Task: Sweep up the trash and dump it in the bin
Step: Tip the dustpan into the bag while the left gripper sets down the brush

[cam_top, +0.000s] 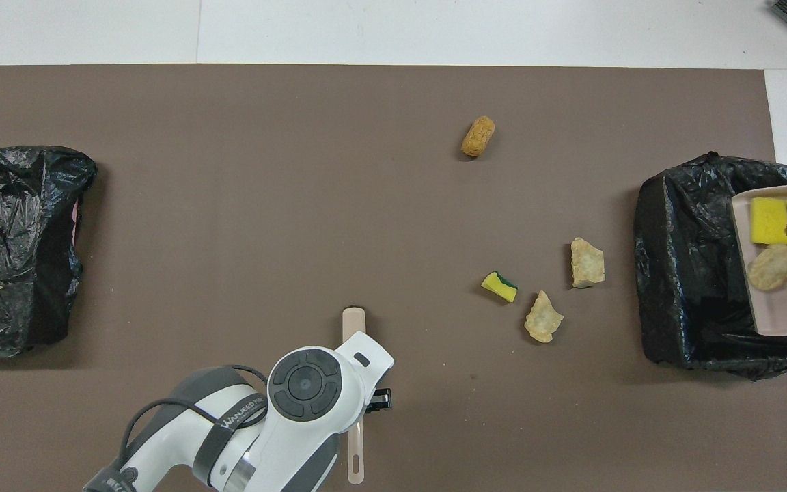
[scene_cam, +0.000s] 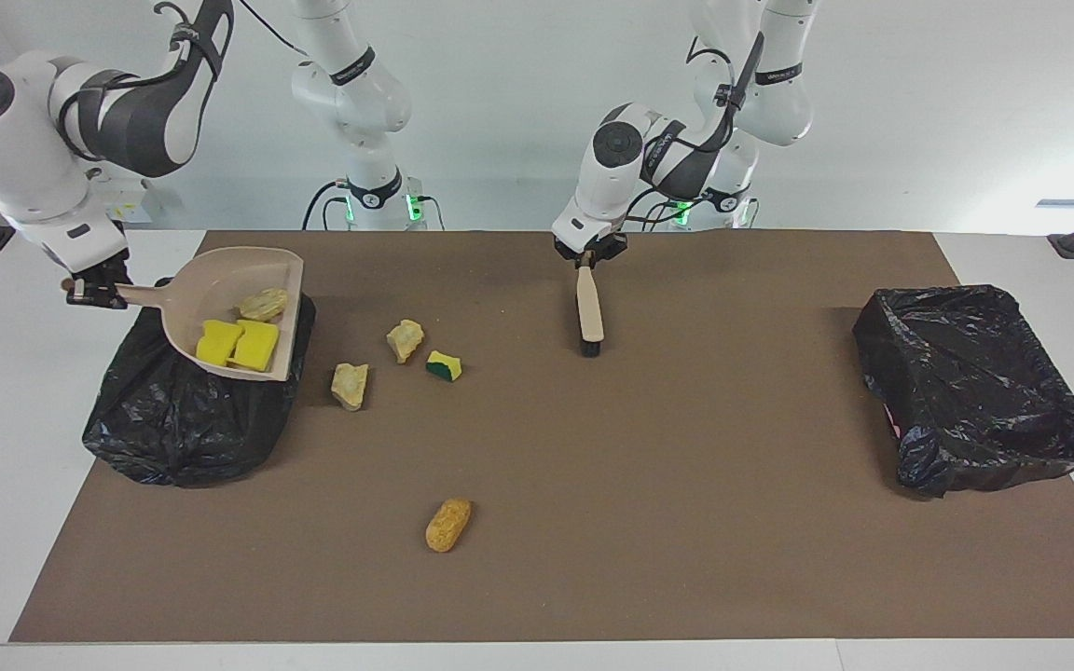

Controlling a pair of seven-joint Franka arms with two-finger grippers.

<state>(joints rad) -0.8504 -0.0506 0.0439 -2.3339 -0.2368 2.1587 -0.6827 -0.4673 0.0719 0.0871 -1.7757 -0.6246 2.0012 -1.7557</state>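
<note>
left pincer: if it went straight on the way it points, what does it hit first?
The brush: the left pincer points down onto its handle end nearest the robots, touching or nearly so. Under that, the brown mat.

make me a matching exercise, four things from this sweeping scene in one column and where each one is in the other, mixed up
Things:
1. dustpan
2. brush
3. orange-brown chunk
4. yellow-and-green chunk

Places:
A. alone on the mat, farthest from the robots of all the loose pieces
B. held up over the black-bagged bin at the right arm's end
C. on the mat beside two tan chunks
D. hanging from the left pincer, bristles down at the mat

Pairs: 1-B, 2-D, 3-A, 4-C
</note>
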